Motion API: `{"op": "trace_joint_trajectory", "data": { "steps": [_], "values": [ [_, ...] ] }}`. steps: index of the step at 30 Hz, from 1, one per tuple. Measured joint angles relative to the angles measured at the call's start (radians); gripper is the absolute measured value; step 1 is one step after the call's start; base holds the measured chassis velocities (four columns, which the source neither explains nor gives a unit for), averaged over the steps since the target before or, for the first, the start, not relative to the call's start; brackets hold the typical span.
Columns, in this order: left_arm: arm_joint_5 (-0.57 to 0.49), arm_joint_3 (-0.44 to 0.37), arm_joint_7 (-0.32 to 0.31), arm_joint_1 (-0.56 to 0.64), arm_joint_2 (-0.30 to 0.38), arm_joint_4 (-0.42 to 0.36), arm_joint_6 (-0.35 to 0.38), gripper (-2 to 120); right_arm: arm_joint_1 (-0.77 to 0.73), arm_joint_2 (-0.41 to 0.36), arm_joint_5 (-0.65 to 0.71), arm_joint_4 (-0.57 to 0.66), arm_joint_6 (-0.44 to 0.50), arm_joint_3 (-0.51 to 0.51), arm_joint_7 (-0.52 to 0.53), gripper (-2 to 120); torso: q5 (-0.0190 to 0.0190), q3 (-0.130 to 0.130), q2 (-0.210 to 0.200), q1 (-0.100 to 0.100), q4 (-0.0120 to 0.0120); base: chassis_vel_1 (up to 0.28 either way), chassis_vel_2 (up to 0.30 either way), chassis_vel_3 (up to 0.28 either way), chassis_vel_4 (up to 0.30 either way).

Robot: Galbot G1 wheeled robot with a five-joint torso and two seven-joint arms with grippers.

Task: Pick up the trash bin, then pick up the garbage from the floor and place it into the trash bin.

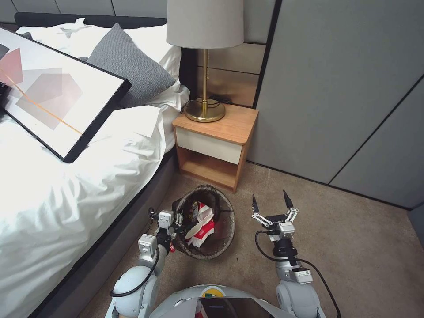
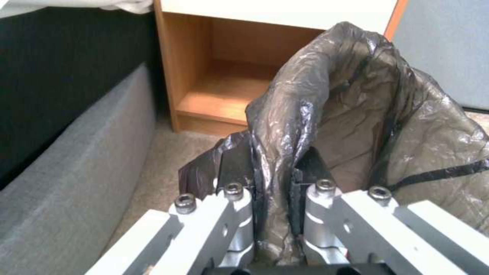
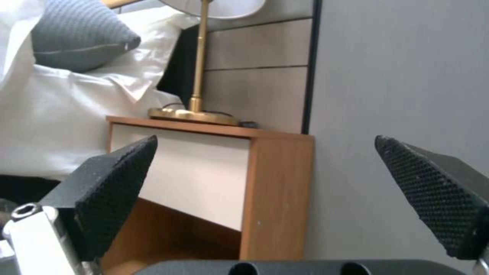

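While the head view's lower centre shows the trash bin (image 1: 207, 223) with a red-and-white cup (image 1: 201, 225) inside, the left gripper (image 1: 174, 219) clamps its rim to carry it; left wrist view: fingers pinch the bag liner (image 2: 357, 114); right wrist view: right gripper (image 3: 265, 191) spread, empty, facing the nightstand (image 3: 275, 183)

glossy crinkled plastic bag (image 2: 326, 114), wood nightstand (image 1: 216, 141)

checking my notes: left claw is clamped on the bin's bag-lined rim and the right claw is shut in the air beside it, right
Not quite. The right claw is open, its fingers spread wide with nothing between them, as the right wrist view shows. The rest holds: the left claw is clamped on the bag-lined rim of the trash bin.
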Motion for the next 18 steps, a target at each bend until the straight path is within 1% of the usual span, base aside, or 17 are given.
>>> {"op": "trace_joint_trajectory", "data": {
  "steps": [3, 9, 18],
  "values": [
    [0.0, 0.001, 0.0, 0.0, 0.0, 0.0, 0.0, 7, 0.0, -0.001, 0.001, 0.0, -0.002, -0.001, -0.001, 100, 0.0, 0.0, 0.0, 0.0, -0.0001, 0.013, 0.012, 0.019, 0.009],
    [-0.001, 0.002, 0.002, -0.005, 0.0, 0.0, -0.001, 7, 0.007, -0.001, 0.003, 0.002, -0.008, -0.007, -0.005, 100, 0.0, 0.0, 0.0, 0.0, 0.0, 0.053, 0.051, 0.068, 0.065],
    [-0.001, 0.001, 0.002, -0.005, 0.0, 0.001, -0.001, 7, 0.015, -0.002, 0.004, 0.003, -0.011, -0.006, -0.006, 100, 0.0, 0.0, 0.0, 0.0, 0.0001, 0.1, 0.093, 0.096, 0.09]
  ]
}}
